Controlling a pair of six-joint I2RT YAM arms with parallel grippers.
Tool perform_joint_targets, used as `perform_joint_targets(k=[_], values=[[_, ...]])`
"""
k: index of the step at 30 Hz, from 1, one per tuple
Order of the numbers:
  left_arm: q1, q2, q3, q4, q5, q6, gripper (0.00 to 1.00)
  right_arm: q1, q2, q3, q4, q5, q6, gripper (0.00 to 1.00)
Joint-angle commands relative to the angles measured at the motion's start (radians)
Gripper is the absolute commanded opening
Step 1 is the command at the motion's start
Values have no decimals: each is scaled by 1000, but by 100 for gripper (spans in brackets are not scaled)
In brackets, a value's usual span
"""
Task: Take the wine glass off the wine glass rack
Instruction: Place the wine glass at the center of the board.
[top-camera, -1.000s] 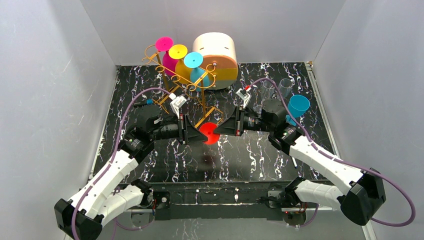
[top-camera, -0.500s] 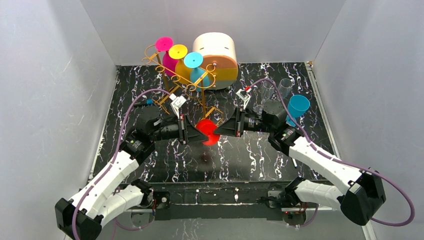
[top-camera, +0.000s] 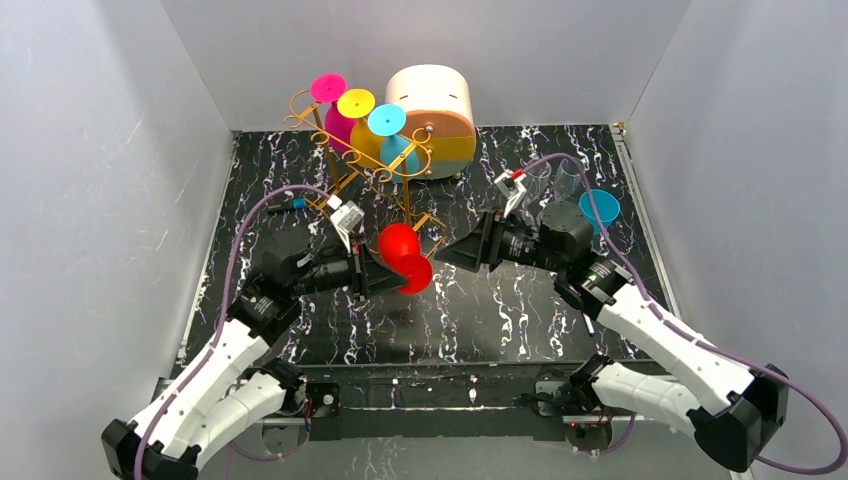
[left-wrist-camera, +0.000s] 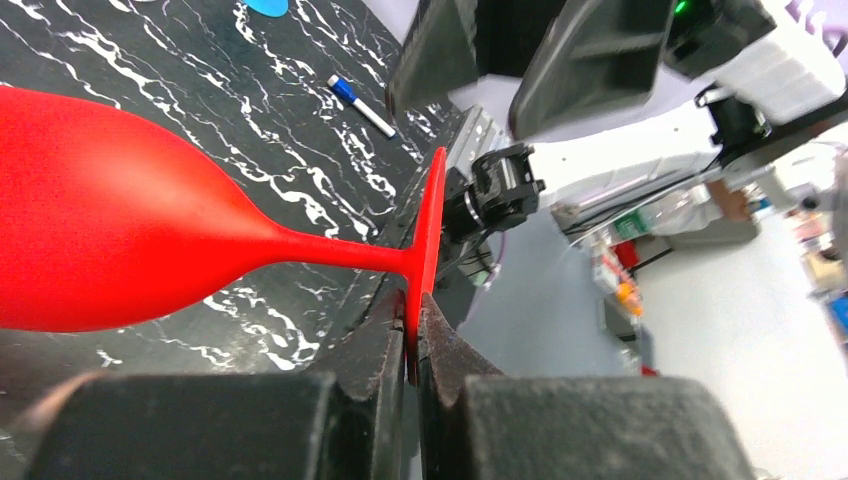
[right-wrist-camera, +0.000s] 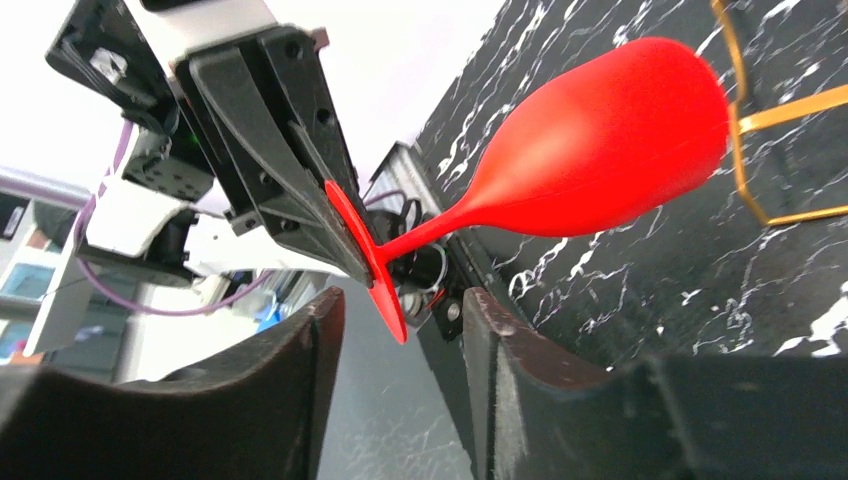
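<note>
Top view: the left fingers (top-camera: 385, 272) pinch the foot of the red plastic wine glass (top-camera: 400, 245), at 6 o'clock from the orange-gold wire wine glass rack (top-camera: 405, 197) (clear of its rails). At the glass's 3 o'clock the right fingers (top-camera: 452, 252) stand apart, empty.
Left wrist: foot's rim clamped.
Right wrist: foot between spread fingers.

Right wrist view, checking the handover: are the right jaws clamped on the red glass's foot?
No, the right jaws stand apart, the foot of the red wine glass free between them.
</note>
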Motion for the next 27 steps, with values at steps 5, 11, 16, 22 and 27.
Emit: perform_joint_targets(k=[5,11,16,22,27], values=[[-5,-77,14,-119,83,313,0,4,-109,58,-142,377,-105,77],[-6,-120,55,-346,182,694,0,4,-84,203,-374,574,-299,92],[-5,-173,24,-424,215,916,0,3,-39,247,-465,629,-354,84],[-5,-170,14,-492,235,1043,0,-14,90,356,-555,519,-400,84],[-5,-117,14,-515,376,1128,0,-41,191,399,-453,37,-396,91]])
